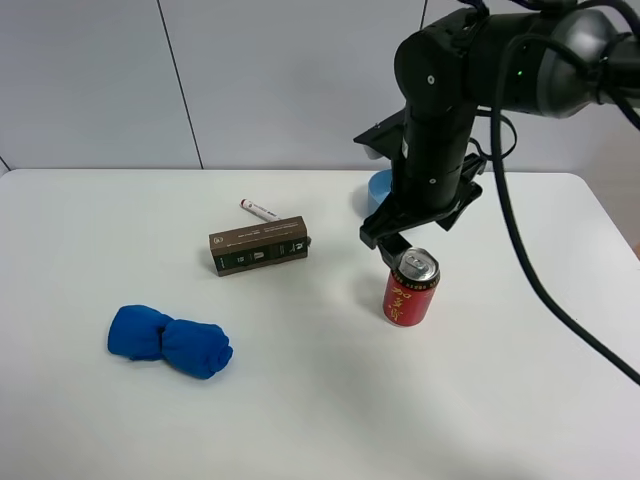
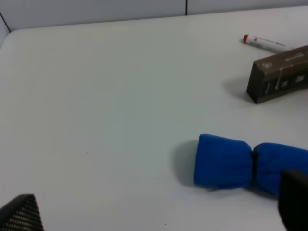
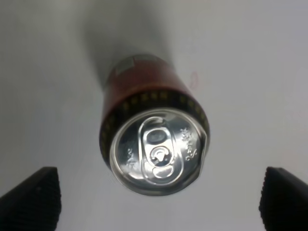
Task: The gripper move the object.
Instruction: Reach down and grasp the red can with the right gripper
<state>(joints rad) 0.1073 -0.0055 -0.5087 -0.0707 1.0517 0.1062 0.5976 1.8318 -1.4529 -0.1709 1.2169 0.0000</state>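
Note:
The red can [image 1: 410, 296] with gold markings and a silver pull-tab top stands upright on the white table [image 1: 300, 400], right of the middle. My right gripper [image 1: 402, 246] hangs just above and behind the can's top, on the thick black arm. In the right wrist view the can [image 3: 154, 139] sits centred under the gripper [image 3: 156, 211]. Its two black fingertips [image 3: 31, 197] stand wide apart on either side and do not touch the can. My left gripper [image 2: 156, 214] is open and empty, high over the table's left part. It does not show in the exterior view.
A brown box [image 1: 258, 246] lies left of the can, with a red-capped white marker [image 1: 259, 210] behind it. A rolled blue cloth [image 1: 170, 342] lies at the front left. A blue bowl [image 1: 377, 190] sits partly hidden behind the right arm. The left wrist view shows the cloth [image 2: 240, 161], box [image 2: 279, 74] and marker [image 2: 262, 43].

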